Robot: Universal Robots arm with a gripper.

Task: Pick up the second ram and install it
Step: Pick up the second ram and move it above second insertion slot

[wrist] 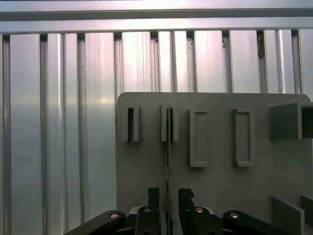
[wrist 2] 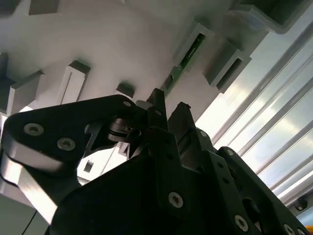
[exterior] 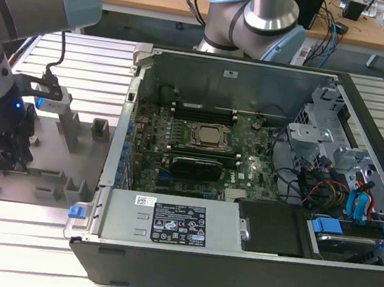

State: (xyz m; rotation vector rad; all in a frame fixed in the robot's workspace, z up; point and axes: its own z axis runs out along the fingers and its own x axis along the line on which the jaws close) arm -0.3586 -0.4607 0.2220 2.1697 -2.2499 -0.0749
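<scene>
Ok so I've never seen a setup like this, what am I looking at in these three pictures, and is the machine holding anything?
It is a robot arm working at a slotted metal table. The exterior view looks on from off the arm: an open computer case with its green motherboard, and, on the exterior view's left, a grey holder plate. Both wrist views come from cameras riding on the arm. They show its end effector, two dark fingers, open, one on each side of the second ram, a thin green strip standing on edge in the plate's slotted blocks. Nothing is gripped yet.
</scene>
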